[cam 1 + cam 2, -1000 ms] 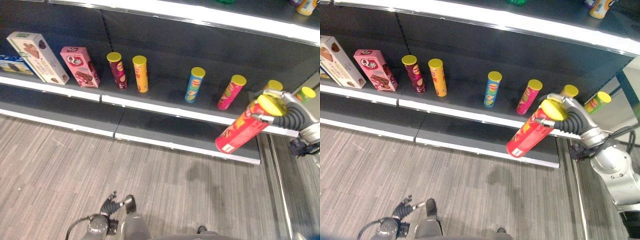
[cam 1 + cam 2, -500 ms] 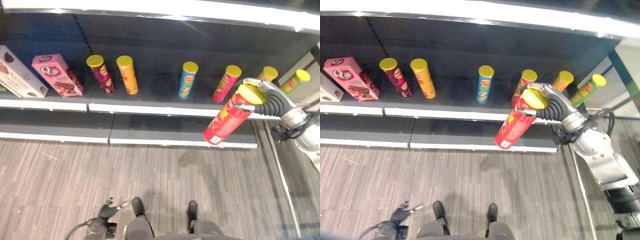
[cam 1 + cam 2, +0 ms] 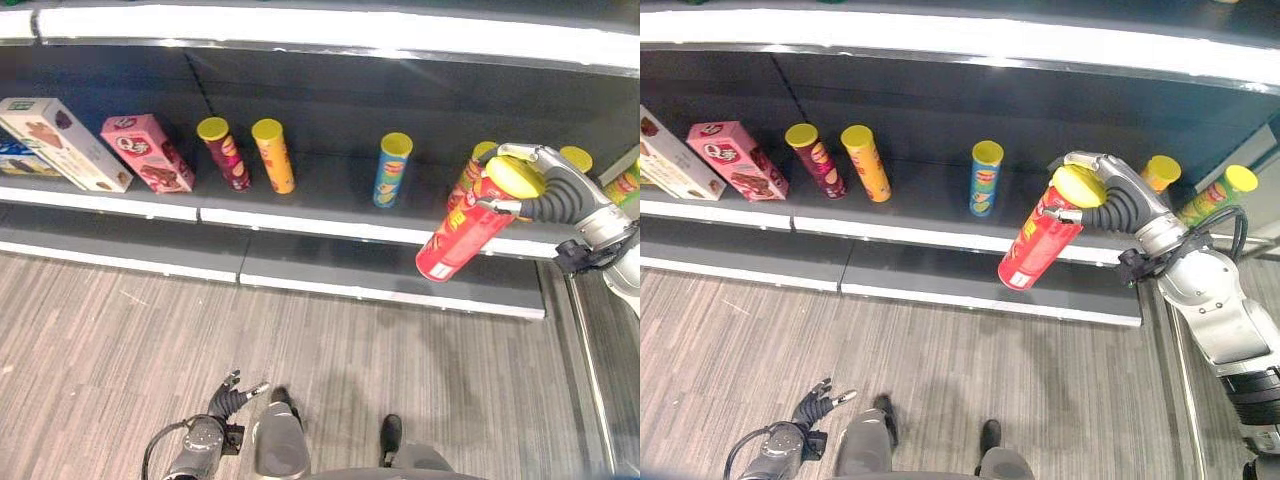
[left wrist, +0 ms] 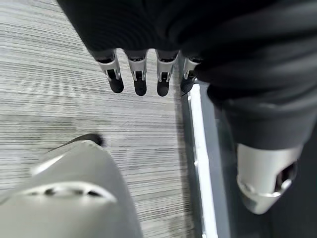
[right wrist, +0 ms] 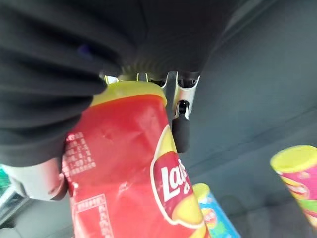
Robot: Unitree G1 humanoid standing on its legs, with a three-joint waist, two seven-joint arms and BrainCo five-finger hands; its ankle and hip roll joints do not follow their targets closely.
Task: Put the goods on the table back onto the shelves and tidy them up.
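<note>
So the right hand has swung the red chip can in closer to the shelf than it was a second ago. Back then the can hung out just right of the pink can; now its yellow lid sits right in front of the pink can, which it mostly hides. The head camera moved too, so part of that shift is just the view changing, but the can definitely reads as nearer the row. My guess is the carry is still going on, further to the left, and what's left after that is tipping it upright and finding a gap, maybe between the orange can and the blue one. The fingers are curled round the top end of the can just under the lid, holding it in the air and tilted, with the bottom end pointing down and out over the lower shelf. It's touching nothing else. The can itself is a tall red tube with a yellow lid, glossy, and doesn't look dented as far as I can see. The left hand hangs low over the floor with its fingers straight and relaxed, holding nothing. Also on the shelf: a maroon can, an orange can and a pink box, all standing.
</note>
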